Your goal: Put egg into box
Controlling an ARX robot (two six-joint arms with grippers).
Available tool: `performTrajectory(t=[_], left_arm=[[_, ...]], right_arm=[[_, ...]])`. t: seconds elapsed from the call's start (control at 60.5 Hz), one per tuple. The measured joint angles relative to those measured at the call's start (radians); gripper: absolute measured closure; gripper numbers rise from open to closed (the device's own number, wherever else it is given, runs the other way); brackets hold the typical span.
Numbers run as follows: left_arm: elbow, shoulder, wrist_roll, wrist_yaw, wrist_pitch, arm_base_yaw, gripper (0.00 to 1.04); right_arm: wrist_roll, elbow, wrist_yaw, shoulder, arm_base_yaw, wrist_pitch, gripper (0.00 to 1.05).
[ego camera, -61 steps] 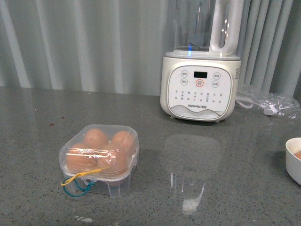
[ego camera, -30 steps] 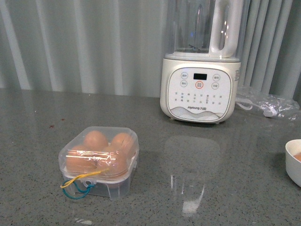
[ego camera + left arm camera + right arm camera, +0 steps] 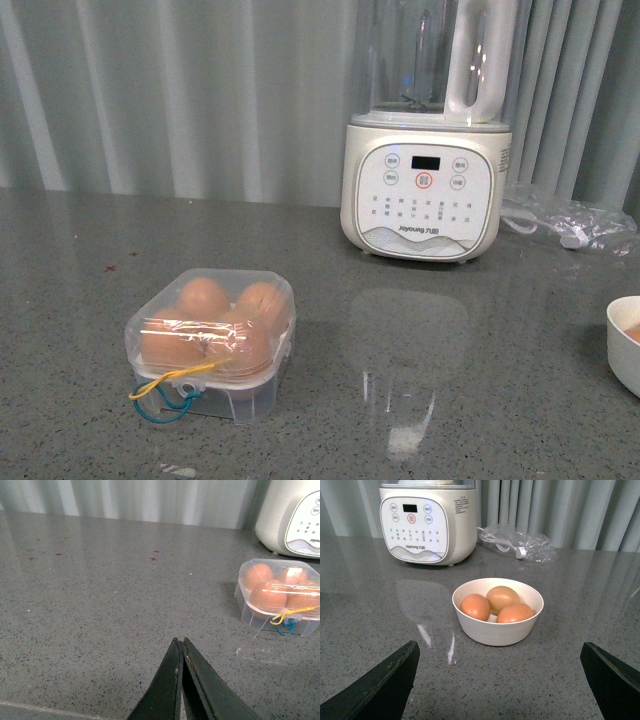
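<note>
The clear plastic box (image 3: 212,340) sits on the grey counter at the front left, lid shut, with orange-brown eggs (image 3: 203,297) inside and yellow and blue elastic loops at its front. It also shows in the left wrist view (image 3: 279,596), off to one side of my left gripper (image 3: 180,641), which is shut and empty above bare counter. My right gripper (image 3: 499,652) is wide open and empty, facing a white bowl (image 3: 497,628) that holds three eggs (image 3: 475,606). Neither arm shows in the front view.
A cream blender (image 3: 425,185) with a glass jug stands at the back centre, also in the right wrist view (image 3: 426,522). A clear plastic bag with a cord (image 3: 572,220) lies to its right. The white bowl's edge (image 3: 623,345) shows at the far right.
The front view has shifted very slightly between the oldest frame and now. The box, blender and bowl have not moved.
</note>
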Motion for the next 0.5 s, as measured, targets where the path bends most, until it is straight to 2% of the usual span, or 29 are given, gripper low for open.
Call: performTrajectory(t=[0.496], left_arm=[[-0.043, -0.061, 0.000, 0.000, 0.011, 0.000, 1.01]], right_arm=[[0.000, 0.000, 0.000, 0.000, 0.000, 0.000, 0.07]])
